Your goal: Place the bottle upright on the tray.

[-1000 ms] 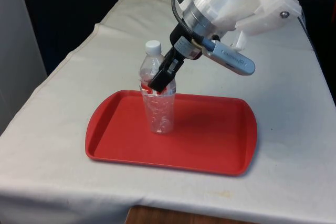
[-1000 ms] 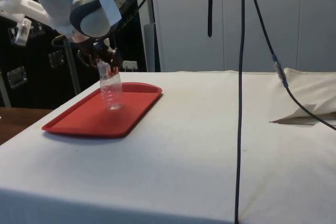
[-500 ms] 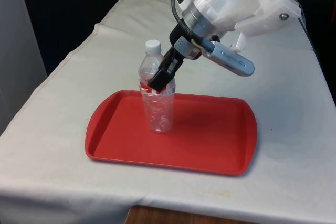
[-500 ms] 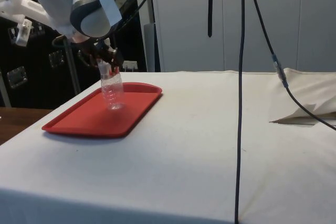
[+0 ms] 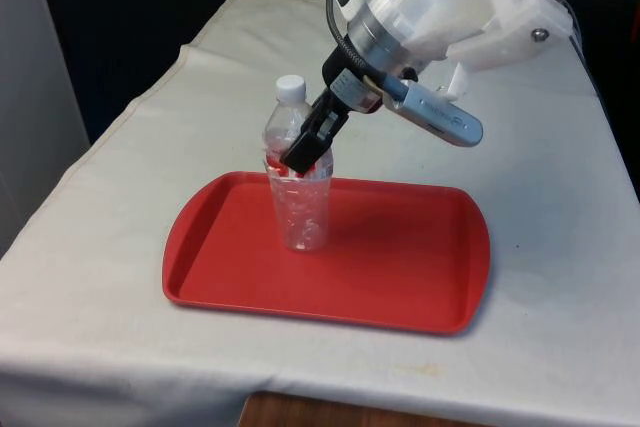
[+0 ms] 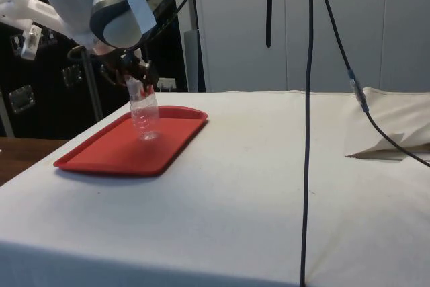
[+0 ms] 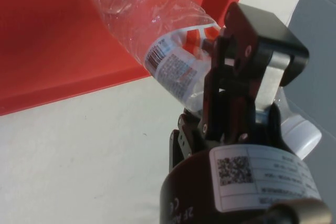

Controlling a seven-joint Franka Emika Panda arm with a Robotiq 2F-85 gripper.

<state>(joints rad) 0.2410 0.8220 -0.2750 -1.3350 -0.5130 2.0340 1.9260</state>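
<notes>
1. Bottle [image 5: 299,209] — clear, crinkled plastic with a glossy printed label, between the gripper [image 5: 304,152] fingers.
2. Tray [image 5: 400,277] beneath — smooth red plastic, slight sheen.
3. Cloth [image 5: 120,247] under it — matt white fabric, softly creased.

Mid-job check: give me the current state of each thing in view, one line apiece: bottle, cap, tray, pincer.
bottle: clear, empty-looking, upright, base on the tray, held near the shoulder.
cap: white, on the bottle.
tray: red, flat on the white cloth, holding only the bottle.
pincer: shut on the bottle at its label, not released.
</notes>
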